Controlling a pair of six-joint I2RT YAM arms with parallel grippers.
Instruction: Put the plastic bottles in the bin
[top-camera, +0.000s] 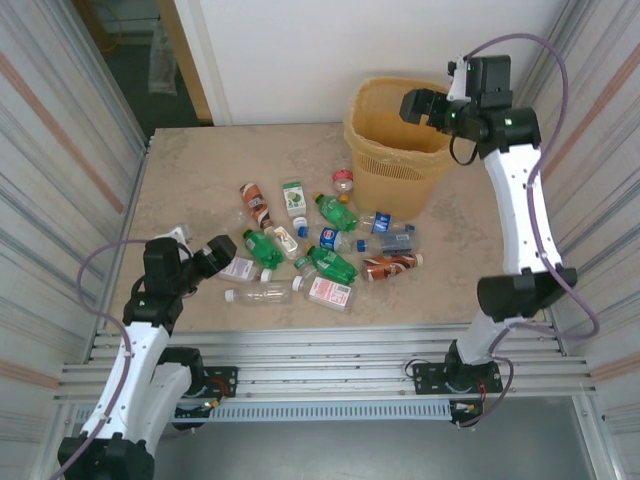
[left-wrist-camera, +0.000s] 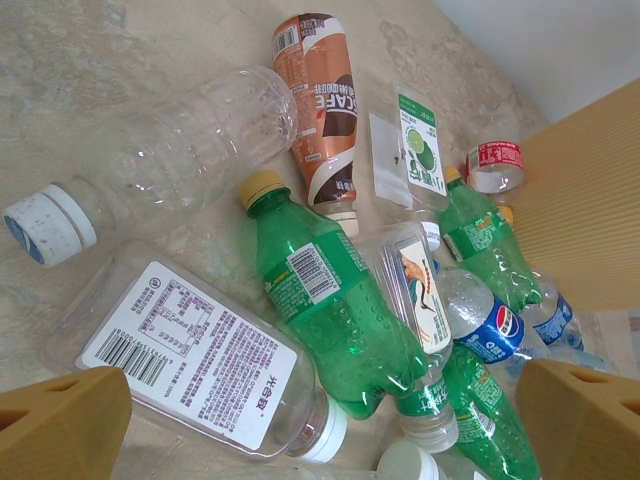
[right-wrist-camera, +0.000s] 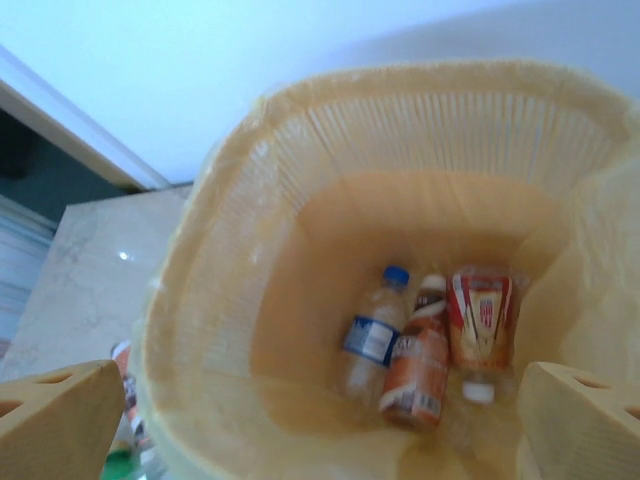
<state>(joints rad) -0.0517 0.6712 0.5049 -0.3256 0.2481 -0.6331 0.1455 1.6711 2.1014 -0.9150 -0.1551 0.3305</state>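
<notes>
Left gripper fingers stand wide apart and empty at the lower corners, over the plastic bottles loose at frame centre. Right gripper hangs above the bin, upper right, fingers apart, empty; three bottles lie inside. Judged step: between drop and pick. The next move calls for closing on the green bottle.

The left arm and right arm are white tubular links joined by black motor housings. A thin purple-grey cable loops along each. The left hand and right hand look black from above; close up, their fingers are tan-orange wedges with small hollows.
</notes>
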